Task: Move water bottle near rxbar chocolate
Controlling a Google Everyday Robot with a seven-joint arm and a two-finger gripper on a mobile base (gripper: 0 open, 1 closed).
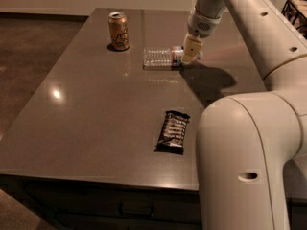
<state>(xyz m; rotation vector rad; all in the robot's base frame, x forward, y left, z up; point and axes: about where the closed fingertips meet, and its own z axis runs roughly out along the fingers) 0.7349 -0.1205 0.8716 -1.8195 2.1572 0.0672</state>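
Note:
The water bottle (pixel 162 57) lies on its side at the far middle of the grey table (pixel 96 119), clear ribbed body to the left, label band and cap end to the right. My gripper (pixel 188 56) hangs down over the bottle's label end, its pale fingers (pixel 190 50) at the neck. The rxbar chocolate (pixel 173 131) lies flat in its black wrapper nearer the table's front edge, well apart from the bottle.
A gold drink can (pixel 118 30) stands upright at the far left, left of the bottle. My arm's large white body (pixel 244 166) fills the right foreground. A dark wire basket (pixel 295 11) shows at the top right corner.

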